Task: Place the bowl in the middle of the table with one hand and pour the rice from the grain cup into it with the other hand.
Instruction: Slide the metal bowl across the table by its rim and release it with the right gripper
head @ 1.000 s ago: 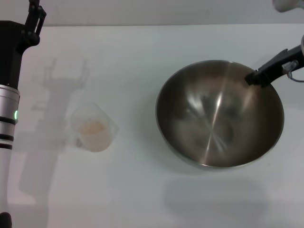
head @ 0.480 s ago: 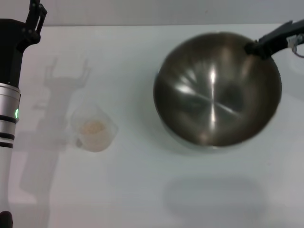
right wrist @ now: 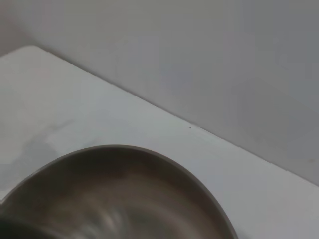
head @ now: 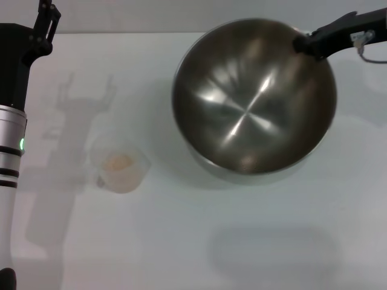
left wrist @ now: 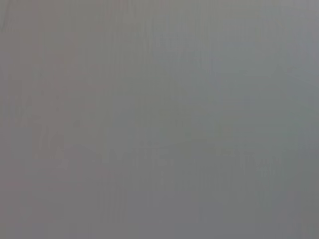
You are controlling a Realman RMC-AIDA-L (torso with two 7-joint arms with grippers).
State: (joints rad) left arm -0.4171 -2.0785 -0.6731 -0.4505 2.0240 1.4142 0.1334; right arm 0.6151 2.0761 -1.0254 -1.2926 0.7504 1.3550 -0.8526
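Observation:
The steel bowl (head: 254, 96) hangs tilted a little above the white table (head: 181, 241), at the back right of centre. My right gripper (head: 300, 43) is shut on its far right rim. The right wrist view shows the bowl's rim and inside (right wrist: 114, 199) over the table (right wrist: 75, 109). The clear grain cup (head: 120, 164) stands upright at the left, with the rice (head: 118, 162) in its bottom. My left gripper (head: 47, 15) is raised at the far back left, away from the cup; its shadow on the table shows the fingers spread. The left wrist view shows only plain grey.
My left arm (head: 12, 121) runs along the left edge of the head view. The table's back edge (head: 121, 32) meets a grey wall. Bare tabletop lies between the cup and the bowl and along the front.
My right gripper has lifted the bowl off the table and carried it back and to the left, towards the middle. The cup and the left arm have not moved.

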